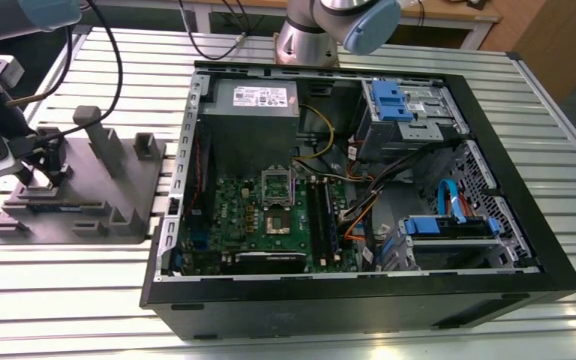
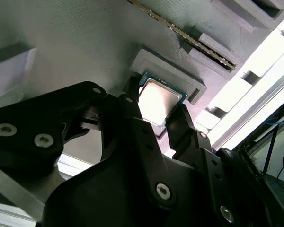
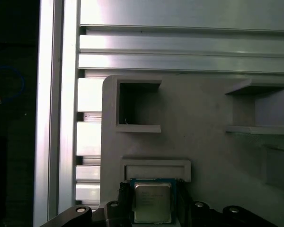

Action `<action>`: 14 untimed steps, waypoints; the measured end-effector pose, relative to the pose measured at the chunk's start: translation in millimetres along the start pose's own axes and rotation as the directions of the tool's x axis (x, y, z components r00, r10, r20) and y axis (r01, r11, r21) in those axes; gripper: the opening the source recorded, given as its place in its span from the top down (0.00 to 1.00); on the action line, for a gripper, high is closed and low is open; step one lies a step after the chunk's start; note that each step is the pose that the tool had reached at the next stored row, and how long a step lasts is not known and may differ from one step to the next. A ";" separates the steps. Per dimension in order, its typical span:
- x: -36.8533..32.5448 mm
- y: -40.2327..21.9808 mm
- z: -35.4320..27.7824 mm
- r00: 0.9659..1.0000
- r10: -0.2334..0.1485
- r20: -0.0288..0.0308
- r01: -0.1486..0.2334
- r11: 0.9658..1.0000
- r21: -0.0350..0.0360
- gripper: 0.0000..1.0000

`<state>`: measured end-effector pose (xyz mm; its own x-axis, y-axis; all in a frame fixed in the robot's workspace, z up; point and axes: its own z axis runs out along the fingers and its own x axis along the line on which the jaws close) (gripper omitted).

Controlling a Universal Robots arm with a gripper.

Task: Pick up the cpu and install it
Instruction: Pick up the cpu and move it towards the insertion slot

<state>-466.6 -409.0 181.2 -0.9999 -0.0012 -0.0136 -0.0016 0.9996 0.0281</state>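
1. Gripper (image 1: 40,177): hangs low over a grey fixture block (image 1: 118,206). The block rests on the slotted aluminium table (image 1: 68,300), near the table edge at the exterior view's left.
2. Cpu (image 2: 157,98): lies flat with its metal top upward in a shallow nest of the fixture block. It sits against a raised lip (image 3: 156,169), near the fixture edge that borders the bare table slats.
3. Grip: in both wrist views the gripper straddles the cpu, close on two opposite sides. It is pinching the chip.
4. Computer case (image 1: 528,255): open, lying on the table just beside the fixture block, toward the exterior view's right. The green motherboard (image 1: 238,199) inside is well apart from the cpu.
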 end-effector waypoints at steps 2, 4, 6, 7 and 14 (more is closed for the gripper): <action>0.1 0.0 0.1 1.000 0.000 0.000 0.000 1.000 0.000 0.53; 0.2 0.0 0.1 1.000 0.000 0.000 0.000 1.000 0.000 0.53; 0.3 0.0 0.1 1.000 0.000 0.000 0.000 1.000 0.000 0.53; 0.4 0.0 0.1 1.000 0.000 0.000 0.000 1.000 0.000 0.52; 0.4 0.1 -0.3 1.000 0.000 0.000 0.000 1.000 -0.001 0.45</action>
<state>-467.0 -408.9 181.5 -0.9999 -0.0012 -0.0139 -0.0016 0.9996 0.0287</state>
